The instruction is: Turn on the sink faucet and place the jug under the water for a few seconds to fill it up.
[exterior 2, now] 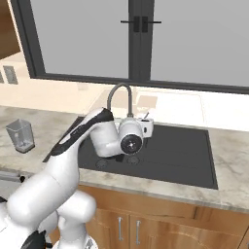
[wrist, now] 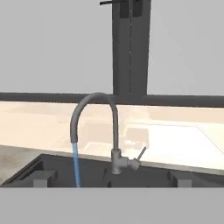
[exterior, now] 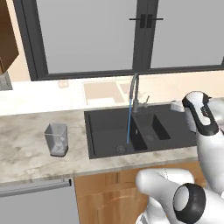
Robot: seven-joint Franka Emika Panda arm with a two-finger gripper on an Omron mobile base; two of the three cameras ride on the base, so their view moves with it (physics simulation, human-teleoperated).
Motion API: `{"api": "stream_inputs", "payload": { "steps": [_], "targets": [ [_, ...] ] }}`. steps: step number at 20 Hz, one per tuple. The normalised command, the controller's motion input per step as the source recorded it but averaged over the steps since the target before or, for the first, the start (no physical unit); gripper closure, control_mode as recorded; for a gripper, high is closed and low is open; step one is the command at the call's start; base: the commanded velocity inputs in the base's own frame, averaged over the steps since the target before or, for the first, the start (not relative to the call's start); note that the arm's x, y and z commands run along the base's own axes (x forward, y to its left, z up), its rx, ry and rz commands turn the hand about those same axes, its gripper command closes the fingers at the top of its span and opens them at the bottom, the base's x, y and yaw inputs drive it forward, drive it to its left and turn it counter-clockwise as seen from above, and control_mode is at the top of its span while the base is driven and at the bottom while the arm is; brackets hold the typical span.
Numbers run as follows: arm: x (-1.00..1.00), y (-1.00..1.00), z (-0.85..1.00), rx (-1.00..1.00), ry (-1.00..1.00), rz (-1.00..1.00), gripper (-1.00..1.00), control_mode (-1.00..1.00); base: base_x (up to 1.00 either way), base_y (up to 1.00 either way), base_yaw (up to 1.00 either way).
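The sink faucet (exterior: pixel 133 89) (wrist: pixel 114 127) is a grey gooseneck at the back of the black two-compartment sink (exterior: pixel 103 127) (wrist: pixel 148 174). Its side lever (wrist: pixel 141 154) sticks up to the right. The water (exterior: pixel 128 124) (wrist: pixel 76 166) falls as a thin blue stream into the left compartment. On the counter left of the sink, the translucent grey jug (exterior: pixel 56 139) (exterior 2: pixel 20 135) stands upright and apart from the arm. My gripper (wrist: pixel 111 178) hovers over the sink in front of the faucet, facing it. It is open, its fingertips (wrist: pixel 43 177) wide apart with nothing between them.
A marble counter (exterior: pixel 26 131) runs on both sides of the sink, with a dark-framed window (exterior: pixel 140 39) behind it. Wooden cabinet doors (exterior: pixel 105 197) lie below the sink, a grey appliance front (exterior: pixel 35 201) to their left. My own arm (exterior 2: pixel 82 141) crosses the sink's left part.
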Motion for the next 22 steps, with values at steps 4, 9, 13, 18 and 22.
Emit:
{"api": "stream_inputs", "payload": {
  "steps": [4, 9, 13, 18, 22],
  "targets": [
    [-0.51, 0.95, 0.25, -0.09, 0.01, -0.02, -1.00, -1.00, 0.00, 0.00, 0.00],
    [-0.18, 1.00, 0.23, -0.13, 0.18, -0.06, -1.00, -1.00, 0.00, 0.00, 0.00],
    [-0.15, 1.00, 0.27, -0.09, 0.37, -0.14, -1.00, -1.00, 0.00, 0.00, 0.00],
    [-0.33, 1.00, 0.17, 0.00, 0.35, -0.15, -1.00, -1.00, 0.00, 0.00, 0.00],
    [-0.55, 1.00, -0.23, 0.00, 0.15, -0.04, -1.00, -1.00, 0.00, 0.00, 0.00]
  ]
}}
